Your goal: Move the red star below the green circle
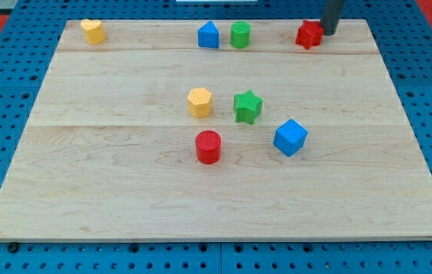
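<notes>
The red star [308,34] lies near the board's top edge, toward the view's right. The green circle [240,35] stands to its left on the same row, about two blocks' widths of bare wood between them. My tip [328,32] comes down from the view's top and sits just right of the red star, touching or nearly touching it.
A blue block [209,35] stands right beside the green circle on its left. A yellow block [92,31] lies at the top left. Mid-board are a yellow hexagon [200,102], a green star [248,106], a red cylinder [208,147] and a blue cube [290,137].
</notes>
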